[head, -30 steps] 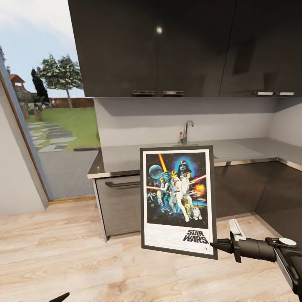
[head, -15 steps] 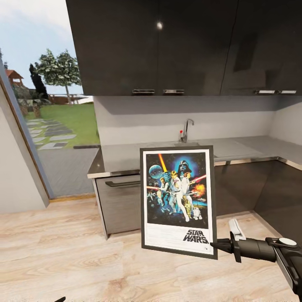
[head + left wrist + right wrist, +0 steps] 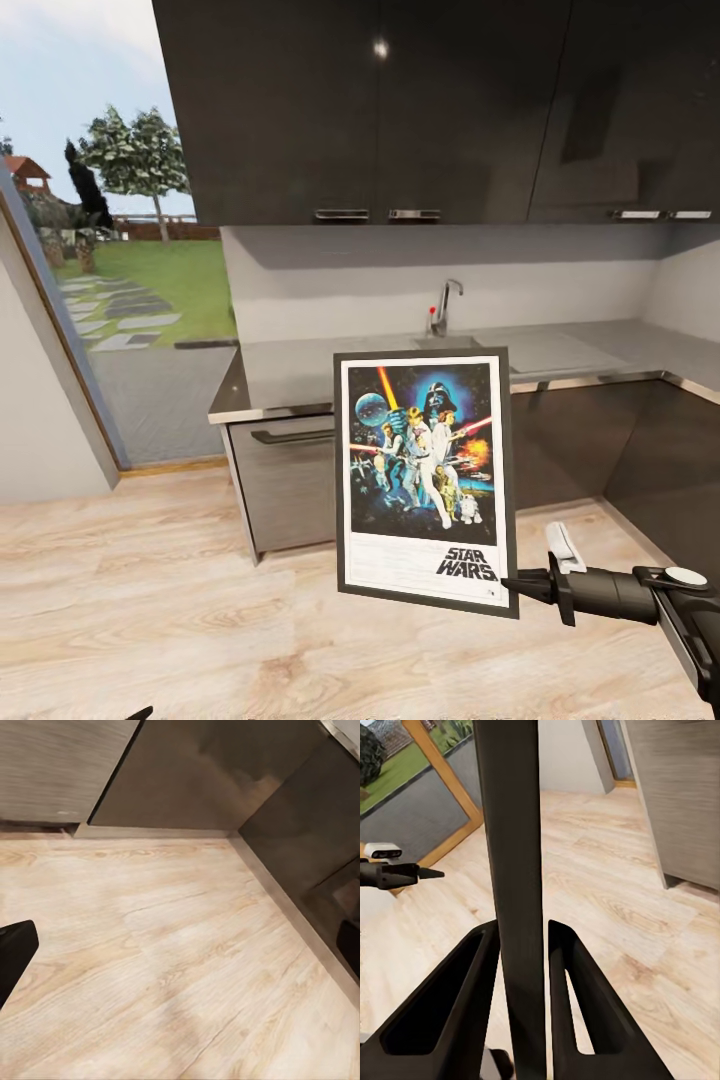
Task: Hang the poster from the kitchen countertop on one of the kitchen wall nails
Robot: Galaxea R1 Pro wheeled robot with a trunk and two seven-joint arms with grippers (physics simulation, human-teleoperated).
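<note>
Right gripper [image 3: 512, 583] clamps poster [image 3: 424, 475] reading "STAR WARS".

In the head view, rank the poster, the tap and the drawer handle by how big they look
1. The poster, largest by far, as it hangs nearest the camera in the right tool.
2. The drawer handle.
3. The tap, similar in length, so unsure.

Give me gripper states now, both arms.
Right gripper: shut on the poster, pinching its lower right frame edge.
Left gripper: open, holding nothing, over bare wooden floor.
</note>
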